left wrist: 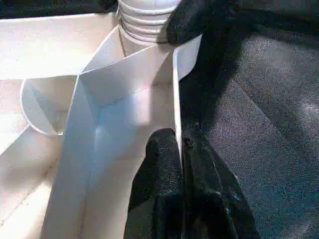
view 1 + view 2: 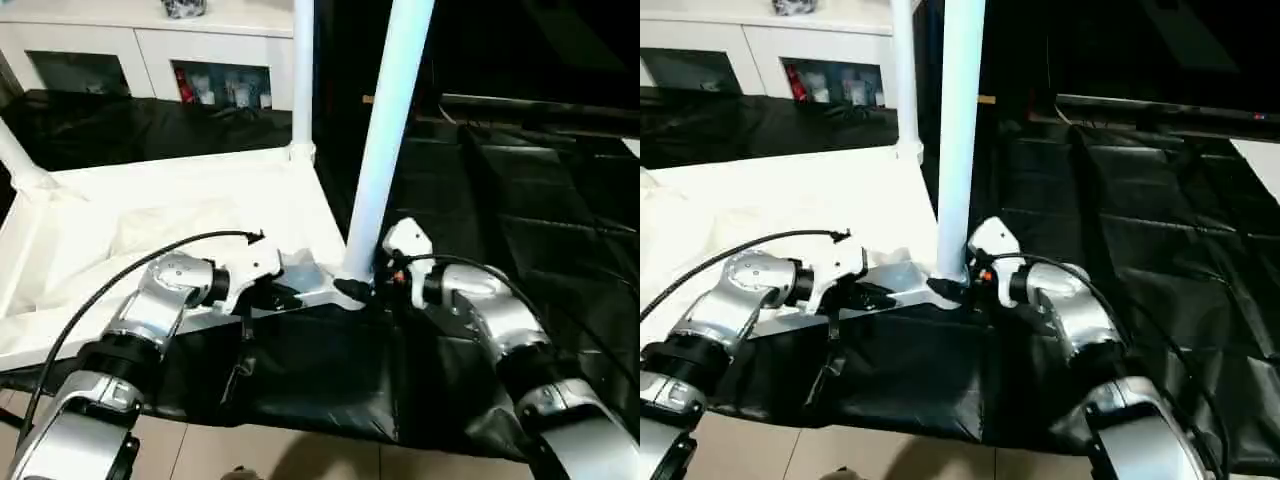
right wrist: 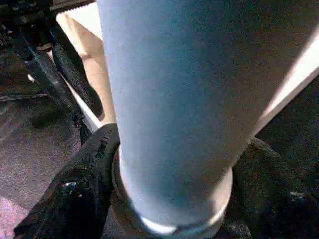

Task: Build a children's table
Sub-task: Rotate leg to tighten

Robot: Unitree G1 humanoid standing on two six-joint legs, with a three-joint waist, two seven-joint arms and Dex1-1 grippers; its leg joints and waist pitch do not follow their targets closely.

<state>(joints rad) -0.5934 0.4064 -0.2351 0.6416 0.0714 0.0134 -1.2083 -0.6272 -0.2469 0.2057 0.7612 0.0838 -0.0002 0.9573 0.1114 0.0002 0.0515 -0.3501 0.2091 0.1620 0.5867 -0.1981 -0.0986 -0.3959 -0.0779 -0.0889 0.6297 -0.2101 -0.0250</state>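
tabletop point(image 2: 200, 215): white, plain
legs point(image 2: 385, 140): white, bluish cast on near one
ground sheet point(image 2: 520, 200): black, creased sheen
cabinet point(image 2: 150, 40): white, glass fronts, red item inside
forearms point(image 2: 150, 320): silver
fingers point(image 1: 164, 194): black
floor point(image 2: 290, 455): beige

left gripper point(image 2: 285, 293): jaws pinched together | right gripper point(image 3: 169, 199): jaws spread, fingers point(image 3: 84, 189) apart
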